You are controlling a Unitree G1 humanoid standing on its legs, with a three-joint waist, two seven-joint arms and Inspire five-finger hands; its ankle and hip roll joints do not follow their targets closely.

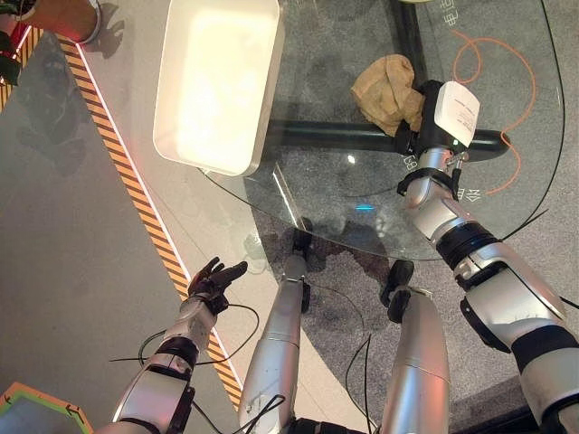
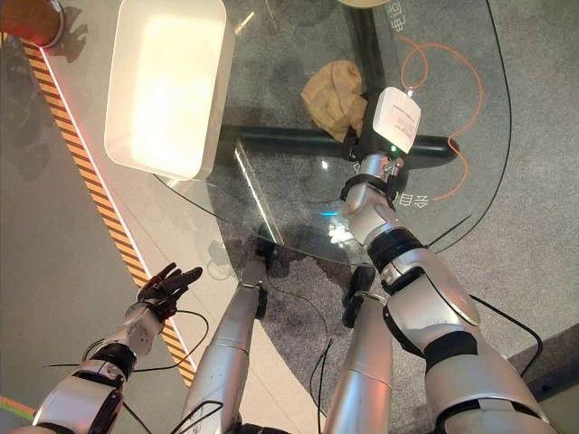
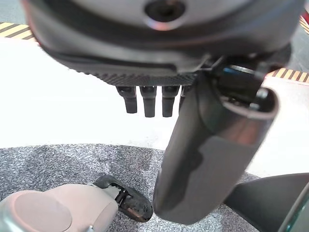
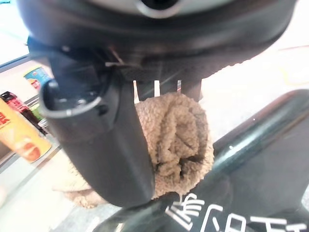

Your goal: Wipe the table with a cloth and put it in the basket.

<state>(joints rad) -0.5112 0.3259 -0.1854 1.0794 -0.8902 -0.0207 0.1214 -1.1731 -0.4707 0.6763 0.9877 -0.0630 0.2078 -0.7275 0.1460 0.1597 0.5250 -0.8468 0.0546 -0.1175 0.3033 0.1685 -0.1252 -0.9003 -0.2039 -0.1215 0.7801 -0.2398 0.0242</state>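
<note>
On the round glass table (image 1: 362, 194), my right hand (image 1: 418, 117) grips the crumpled tan terry cloth (image 1: 384, 86) near the middle, beside the white rectangular plastic basket (image 1: 217, 81). A loose bunch could slip mid-wipe. My left hand (image 1: 215, 278) hangs open off the table.

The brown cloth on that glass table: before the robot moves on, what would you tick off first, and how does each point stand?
1. Right hand closed on the brown fluffy cloth: ok.
2. Cloth resting on the round glass table: ok.
3. White rectangular basket on the table, left of the cloth: ok.
4. Basket free to take the cloth: ok, nothing seen inside.
5. Left hand open, low, off the table: ok.
6. Table wiped: cannot tell.
</note>
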